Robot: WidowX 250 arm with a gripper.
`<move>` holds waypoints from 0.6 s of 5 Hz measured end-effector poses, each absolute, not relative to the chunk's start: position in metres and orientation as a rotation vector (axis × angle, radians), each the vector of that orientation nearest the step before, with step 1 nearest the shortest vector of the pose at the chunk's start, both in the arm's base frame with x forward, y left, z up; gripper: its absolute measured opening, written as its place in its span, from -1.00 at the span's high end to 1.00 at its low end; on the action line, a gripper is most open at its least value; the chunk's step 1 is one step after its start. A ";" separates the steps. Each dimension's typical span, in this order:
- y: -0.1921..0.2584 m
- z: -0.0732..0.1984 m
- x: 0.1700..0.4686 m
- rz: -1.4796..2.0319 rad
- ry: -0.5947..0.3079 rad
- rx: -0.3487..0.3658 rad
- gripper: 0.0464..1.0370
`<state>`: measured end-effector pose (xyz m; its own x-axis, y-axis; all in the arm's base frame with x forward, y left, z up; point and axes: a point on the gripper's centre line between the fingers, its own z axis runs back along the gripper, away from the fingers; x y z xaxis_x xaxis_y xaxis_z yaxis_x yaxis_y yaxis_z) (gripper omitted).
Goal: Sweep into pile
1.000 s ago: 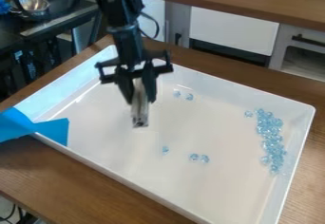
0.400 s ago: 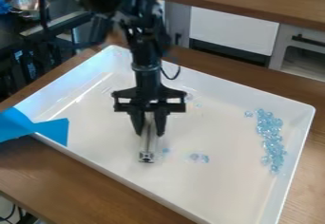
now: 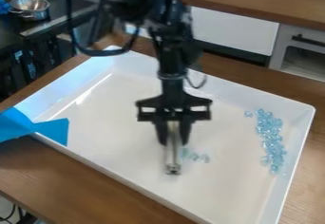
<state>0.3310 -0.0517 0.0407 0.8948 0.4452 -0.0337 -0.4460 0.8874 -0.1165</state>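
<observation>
My gripper hangs over the middle of the white tray, shut on a light, metallic-looking stick that points down near the tray floor. Just right of the stick lie a few loose clear blue beads, close together. A long pile of similar beads runs along the tray's right side, with one bead slightly apart at its upper left. Part of the tray behind the arm is hidden.
Blue tape covers the tray's left corner. Raised walls surround the tray on the wooden table. A metal bowl stands on a dark surface at the upper left.
Holding the stick, my gripper has moved right and toward the tray's front. The lone bead by the stick has come nearer the pair on its right. The long pile looks unchanged.
</observation>
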 end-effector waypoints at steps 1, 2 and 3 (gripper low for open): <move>-0.080 0.040 0.342 0.473 -0.012 -0.128 0.33; -0.105 0.038 0.359 0.520 -0.004 -0.140 0.33; -0.127 0.041 0.376 0.542 -0.007 -0.155 0.33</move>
<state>0.3759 -0.1267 0.0405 0.8568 0.5145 -0.0339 -0.5134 0.8451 -0.1489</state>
